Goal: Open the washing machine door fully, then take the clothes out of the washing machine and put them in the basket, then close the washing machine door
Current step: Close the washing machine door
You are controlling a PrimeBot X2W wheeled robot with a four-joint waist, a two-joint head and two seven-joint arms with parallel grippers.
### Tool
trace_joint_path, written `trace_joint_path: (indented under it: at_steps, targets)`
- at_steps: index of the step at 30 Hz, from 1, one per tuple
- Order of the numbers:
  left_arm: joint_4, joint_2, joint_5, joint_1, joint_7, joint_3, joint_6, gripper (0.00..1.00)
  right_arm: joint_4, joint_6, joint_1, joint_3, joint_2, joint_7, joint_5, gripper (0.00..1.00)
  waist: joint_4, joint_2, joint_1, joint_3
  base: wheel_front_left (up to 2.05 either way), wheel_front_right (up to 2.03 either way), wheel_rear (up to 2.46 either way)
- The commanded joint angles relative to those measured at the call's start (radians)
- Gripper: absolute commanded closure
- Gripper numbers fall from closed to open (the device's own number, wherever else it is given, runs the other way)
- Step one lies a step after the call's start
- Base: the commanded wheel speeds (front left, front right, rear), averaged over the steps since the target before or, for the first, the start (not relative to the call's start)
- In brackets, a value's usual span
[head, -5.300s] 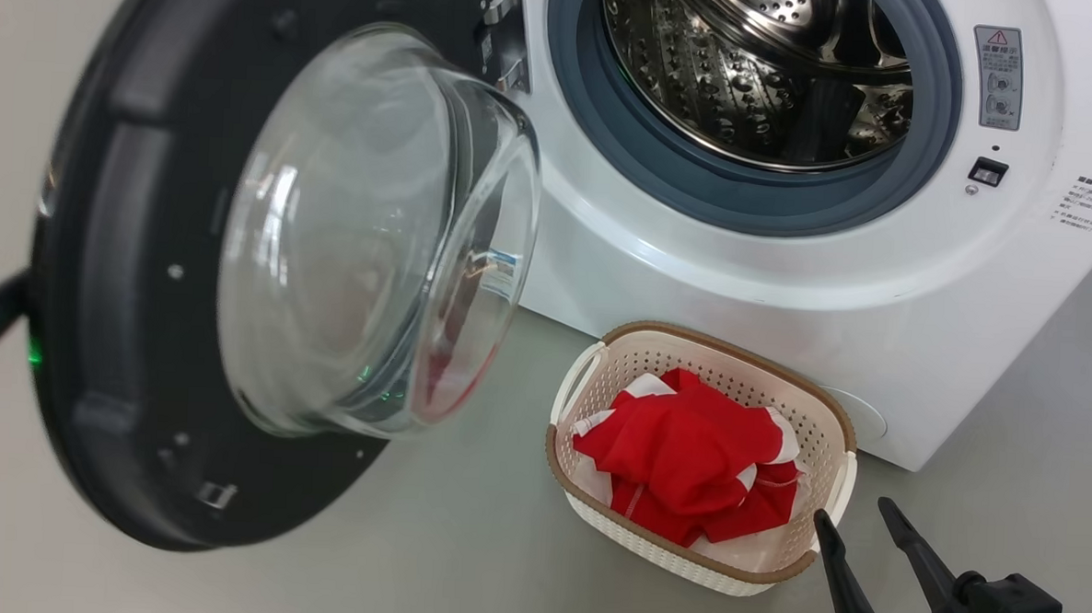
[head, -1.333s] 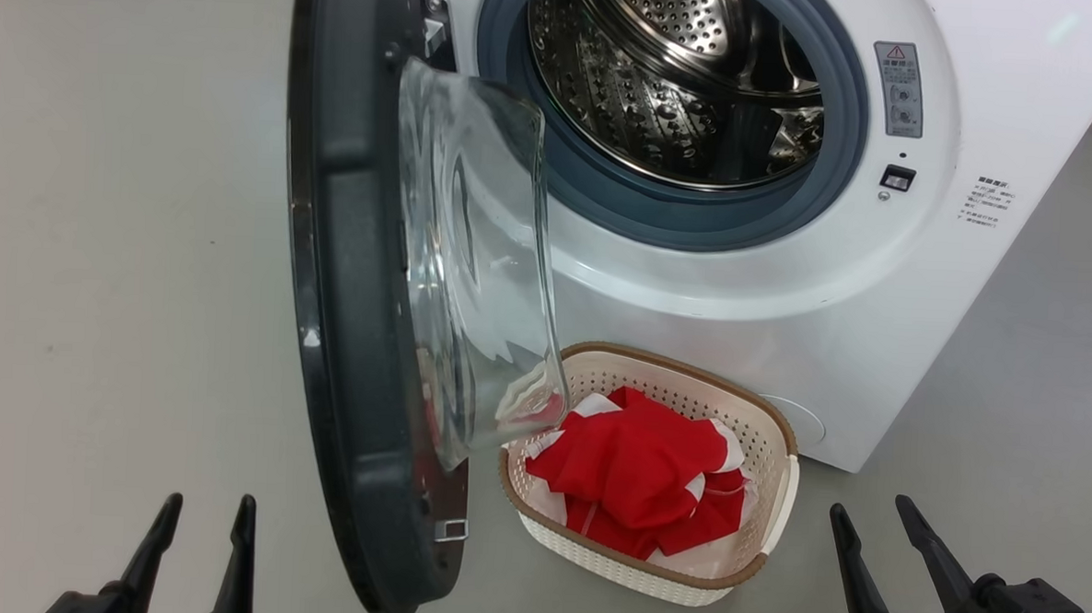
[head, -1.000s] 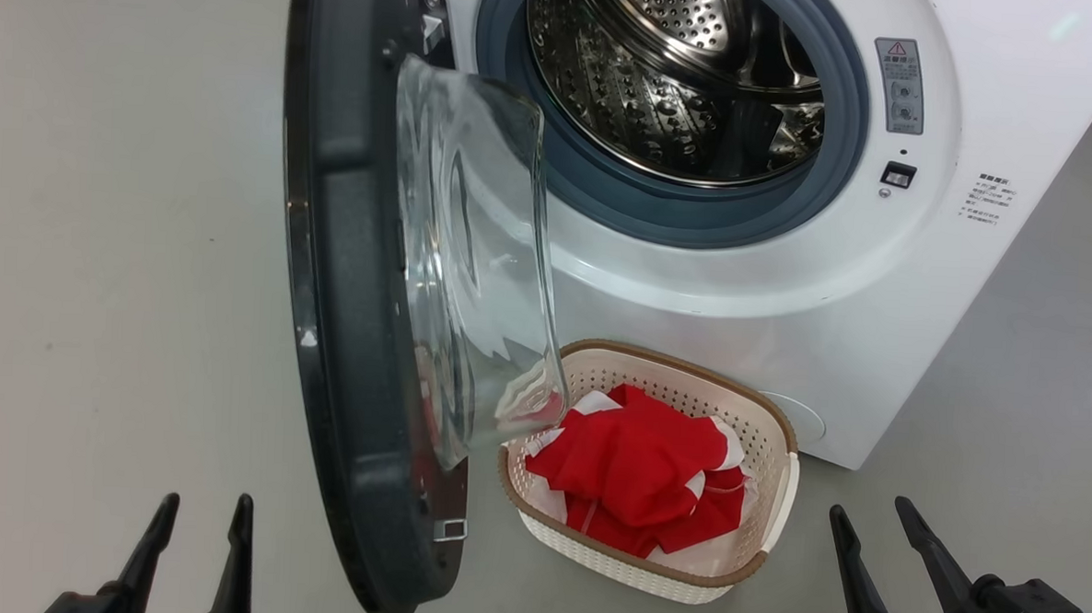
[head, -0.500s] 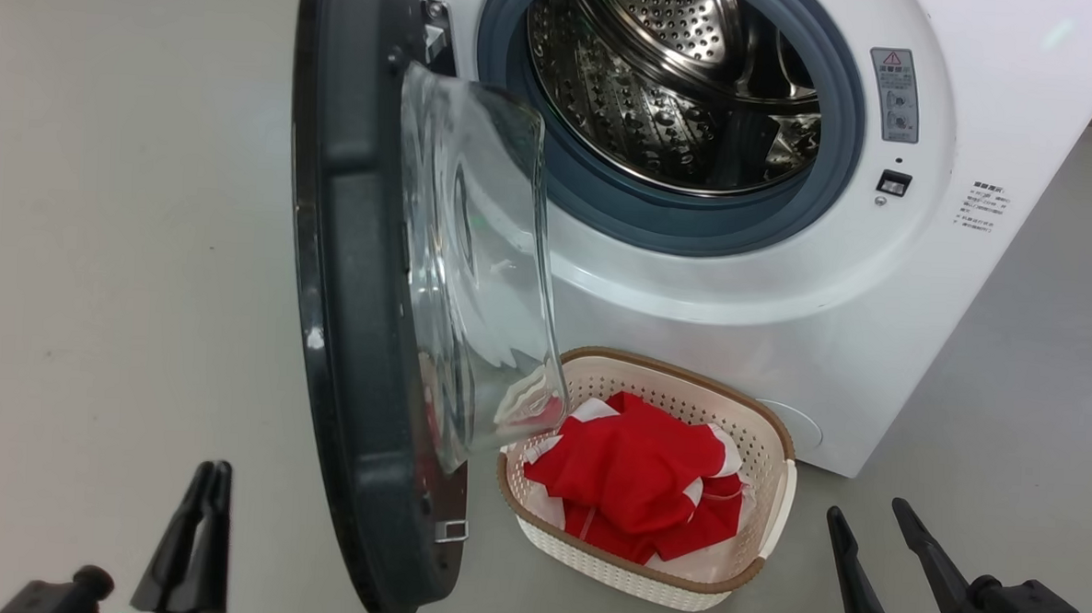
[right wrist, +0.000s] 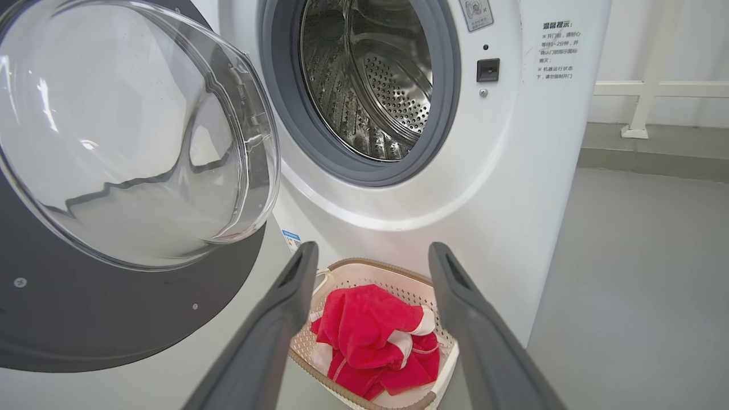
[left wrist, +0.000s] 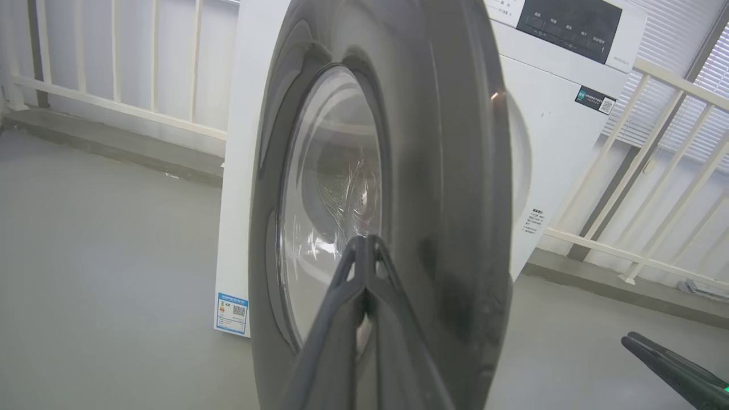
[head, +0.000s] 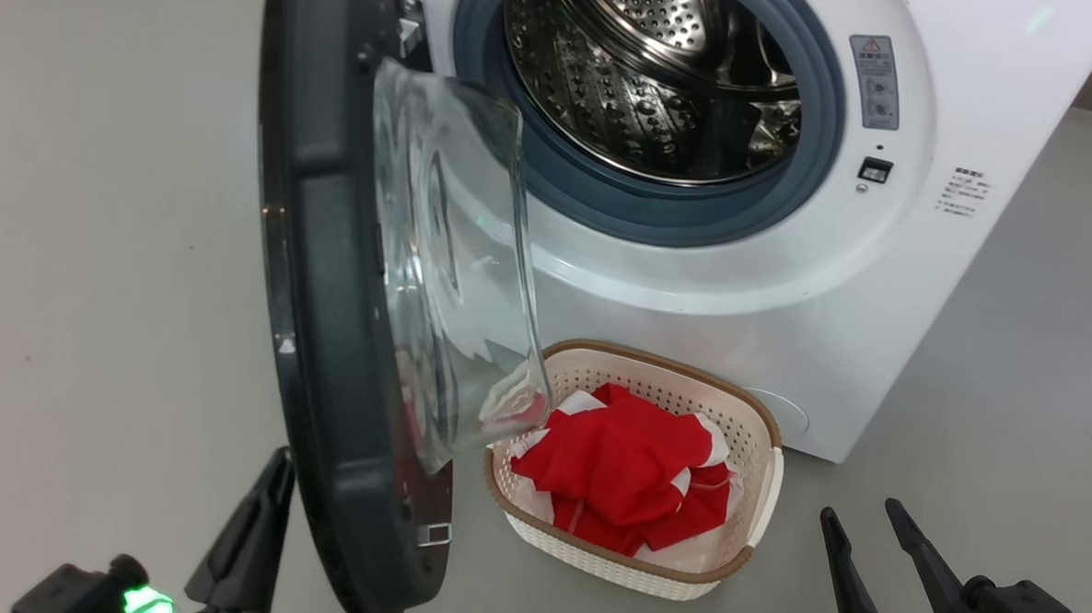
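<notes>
The washing machine door [head: 328, 242] stands open, clothes [head: 613, 457] in basket [head: 590, 557].

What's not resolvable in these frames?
- Left wrist view: whether the left gripper, fingers shut, touches the washing machine door; depth unclear.
- Head view: front of the drum floor, hidden by the grey rubber ring.
- Head view: left corner of the basket, distorted behind the door's glass bowl.
- Head view: warning label text, too small.
</notes>
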Motion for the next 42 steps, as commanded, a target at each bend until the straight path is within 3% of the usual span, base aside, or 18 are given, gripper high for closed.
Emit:
trace_joint_path:
  at_steps: [1, 9, 19, 28, 42]
  targets:
    - [-0.028, 0.036, -0.007, -0.051, -0.009, 0.015, -0.005, 1.0, -0.022, 0.006, -0.035, 0.026, -0.006, -0.006, -0.002, 0.0, -0.015, 0.0, 0.0, 0.009, 0.0, 0.0, 0.0]
    - [-0.047, 0.056, 0.002, -0.103, -0.009, -0.057, -0.005, 1.0, -0.031, 0.006, -0.054, 0.017, -0.003, -0.006, -0.003, 0.0, -0.066, 0.0, 0.0, 0.046, 0.0, 0.0, 0.0]
    - [-0.037, 0.026, 0.046, -0.204, -0.009, -0.129, -0.005, 1.0, -0.038, 0.006, -0.082, 0.007, 0.007, -0.006, -0.003, 0.0, -0.152, 0.0, 0.0, 0.081, 0.0, 0.0, 0.0]
    - [0.058, -0.017, 0.083, -0.379, -0.009, -0.199, -0.005, 1.0, -0.047, 0.006, -0.116, -0.006, 0.02, -0.006, -0.003, 0.0, -0.233, 0.0, 0.0, 0.133, 0.0, 0.0, 0.0]
    - [0.251, -0.067, 0.071, -0.659, -0.009, -0.21, -0.005, 1.0, -0.057, 0.006, -0.178, -0.02, 0.035, -0.006, 0.006, 0.0, -0.371, 0.0, 0.0, 0.227, 0.0, 0.0, 0.0]
